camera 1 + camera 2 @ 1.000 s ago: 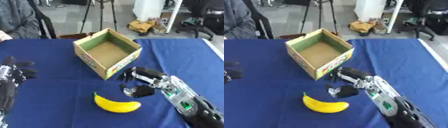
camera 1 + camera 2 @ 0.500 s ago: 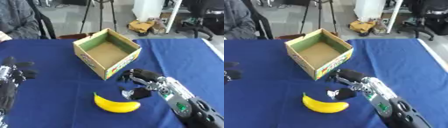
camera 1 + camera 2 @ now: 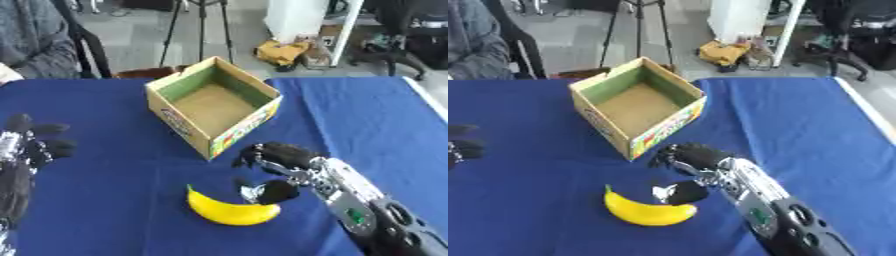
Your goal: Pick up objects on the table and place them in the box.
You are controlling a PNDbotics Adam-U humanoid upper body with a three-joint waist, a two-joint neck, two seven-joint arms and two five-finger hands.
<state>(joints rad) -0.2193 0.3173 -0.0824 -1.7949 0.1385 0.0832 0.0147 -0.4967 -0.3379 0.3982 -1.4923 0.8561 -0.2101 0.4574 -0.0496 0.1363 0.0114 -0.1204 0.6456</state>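
A yellow banana [image 3: 229,212] lies on the blue tablecloth near the front, its curve opening upward. My right hand [image 3: 278,161] hovers just right of and above it, fingers spread over the banana's right end and thumb low beside it, holding nothing. An open cardboard box [image 3: 213,110] stands behind them at the table's middle, with nothing inside that I can see. My left hand [image 3: 31,145] hovers open at the left edge, fingers up.
The blue table [image 3: 367,115] stretches wide to the right of the box. Beyond its far edge are a tripod [image 3: 199,20], a person's sleeve [image 3: 39,42] at the far left, and clutter on the floor.
My right hand has slid down and left toward the banana's right end. The banana and box have not moved. The left hand stays put.
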